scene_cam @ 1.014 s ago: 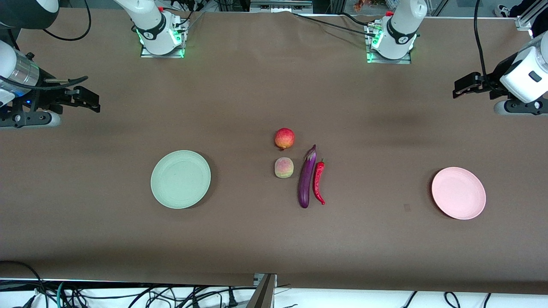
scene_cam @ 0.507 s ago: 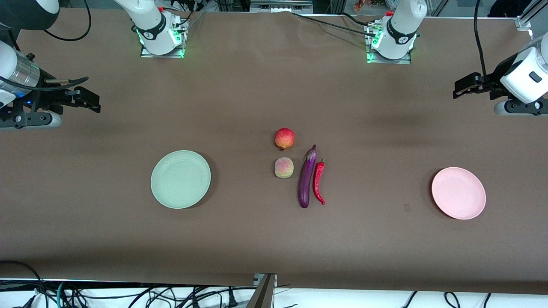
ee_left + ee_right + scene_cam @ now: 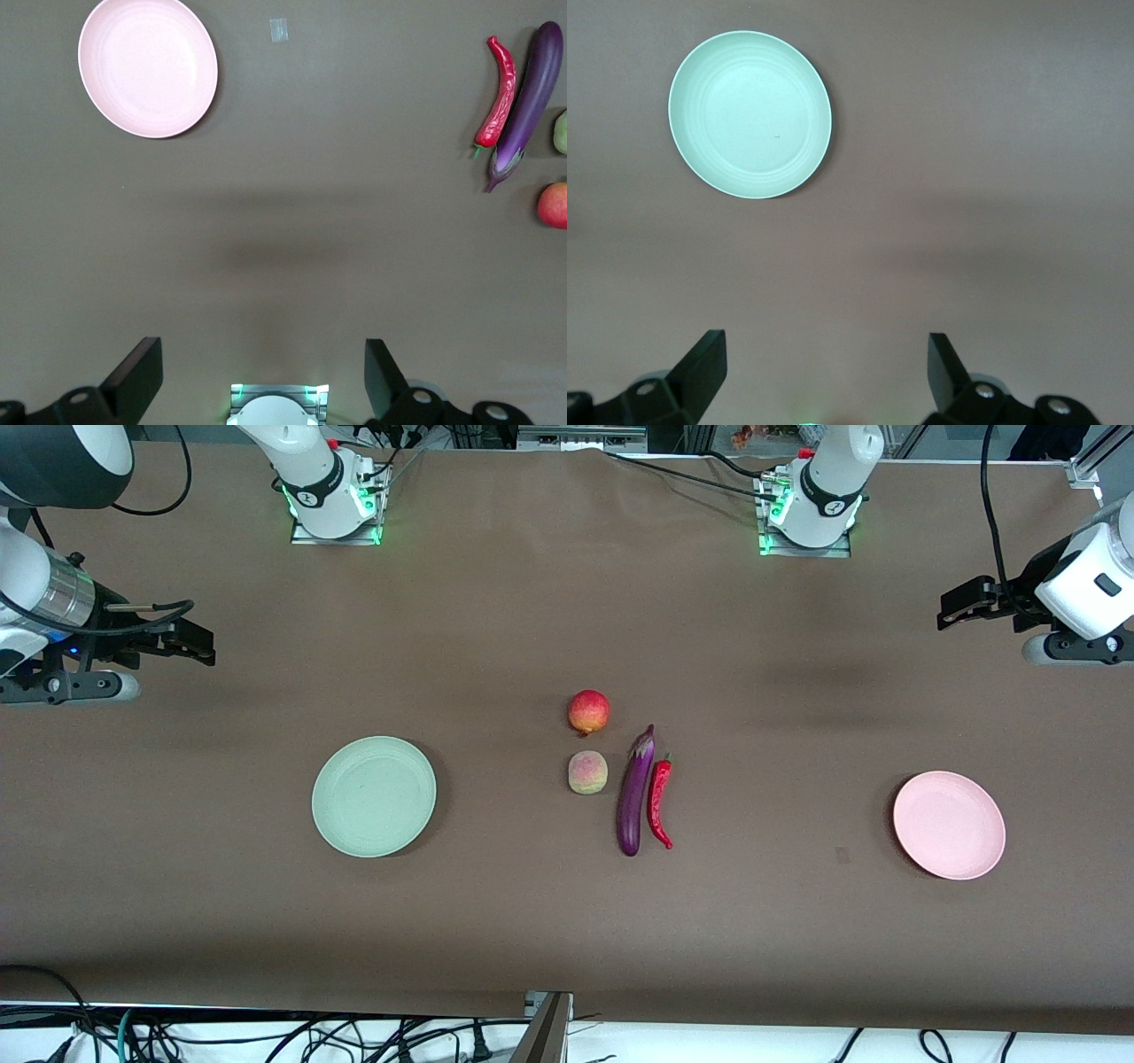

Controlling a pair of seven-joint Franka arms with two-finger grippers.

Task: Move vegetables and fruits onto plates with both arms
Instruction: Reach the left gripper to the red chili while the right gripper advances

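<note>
In the middle of the table lie a red-orange fruit [image 3: 588,711], a paler peach-like fruit [image 3: 587,771], a purple eggplant [image 3: 635,793] and a red chili [image 3: 659,802] beside it. The mint green plate [image 3: 374,796] sits toward the right arm's end and the pink plate [image 3: 949,825] toward the left arm's end. My right gripper [image 3: 190,642] hangs open and empty over bare table at its end; its wrist view shows the green plate [image 3: 749,114] past the gripper [image 3: 824,354]. My left gripper [image 3: 961,602] hangs open and empty at its end, with the pink plate [image 3: 148,68], chili [image 3: 496,93] and eggplant [image 3: 527,93] in its wrist view.
Both arm bases [image 3: 335,505] [image 3: 806,509] glow green along the table edge farthest from the front camera. A small tape mark [image 3: 842,855] lies beside the pink plate. Cables and a metal bracket [image 3: 545,1027] run along the nearest edge.
The right arm has lowered its gripper slightly. The left arm and all the produce have stayed put.
</note>
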